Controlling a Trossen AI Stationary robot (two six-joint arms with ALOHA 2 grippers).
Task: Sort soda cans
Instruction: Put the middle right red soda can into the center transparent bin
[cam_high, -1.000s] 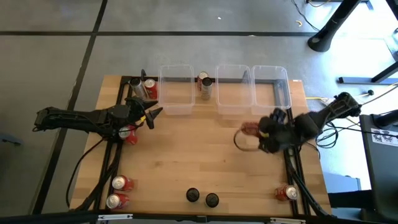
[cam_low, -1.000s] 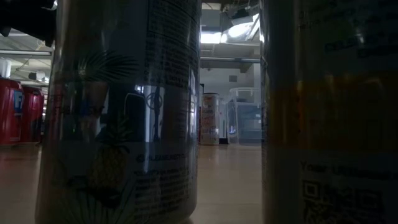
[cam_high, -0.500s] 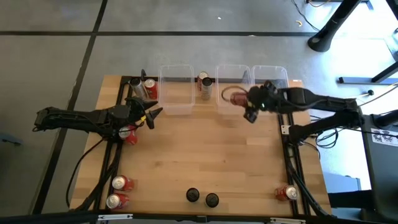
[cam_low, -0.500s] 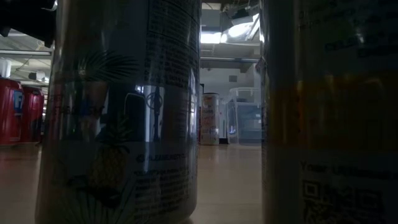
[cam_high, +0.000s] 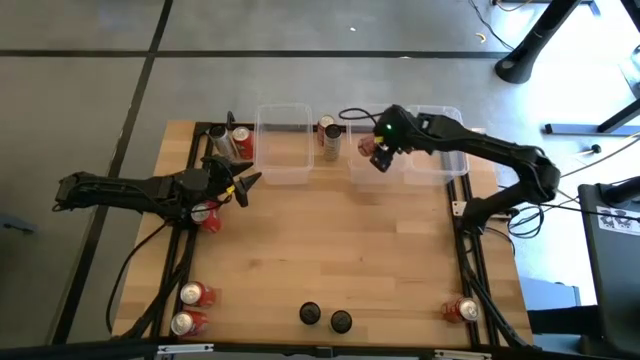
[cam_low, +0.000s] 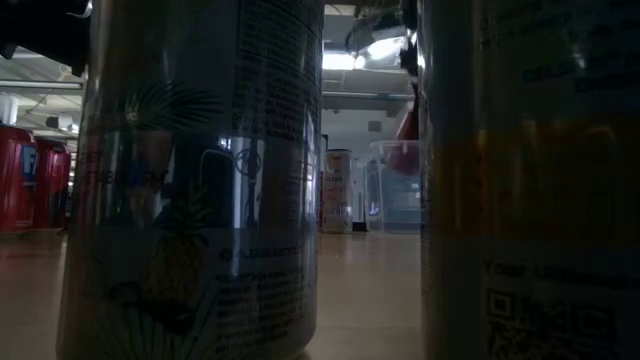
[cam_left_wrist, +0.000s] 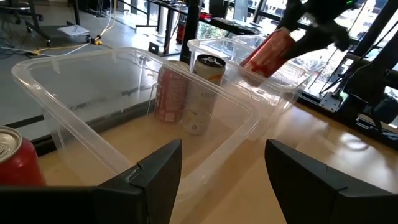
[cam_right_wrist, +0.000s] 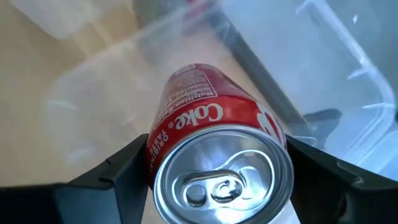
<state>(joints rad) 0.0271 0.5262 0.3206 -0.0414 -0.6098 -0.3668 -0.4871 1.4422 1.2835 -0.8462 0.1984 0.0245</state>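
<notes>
My right gripper (cam_high: 377, 150) is shut on a red soda can (cam_right_wrist: 208, 124) and hangs over the middle clear bin (cam_high: 372, 170) at the table's far side. In the left wrist view the same can (cam_left_wrist: 267, 53) shows tilted above that bin. My left gripper (cam_high: 246, 185) waits open at the table's left, facing the left bin (cam_left_wrist: 124, 112), nothing between its fingers. Another can (cam_high: 328, 136) stands upright on the table between the left and middle bins. My right gripper pinches the red can between its two fingers (cam_right_wrist: 112, 177), one on each side of the body just below the silver top (cam_right_wrist: 224, 177). The fingers slant down from the table's right. The can hangs tilted, bottom end lowest, clear of the bin.
A third clear bin (cam_high: 437, 145) stands at the far right. Cans stand at the far left (cam_high: 232, 142), under my left arm (cam_high: 208, 216), near left (cam_high: 188, 308) and near right (cam_high: 461, 310). Two black cans (cam_high: 325, 318) at the near edge fill the low view.
My right gripper has swung from the table's right-middle toward the far edge and then leftward, carrying the red can clear of the table, and now hangs over the middle bin. Its wrist has rolled on the way.
</notes>
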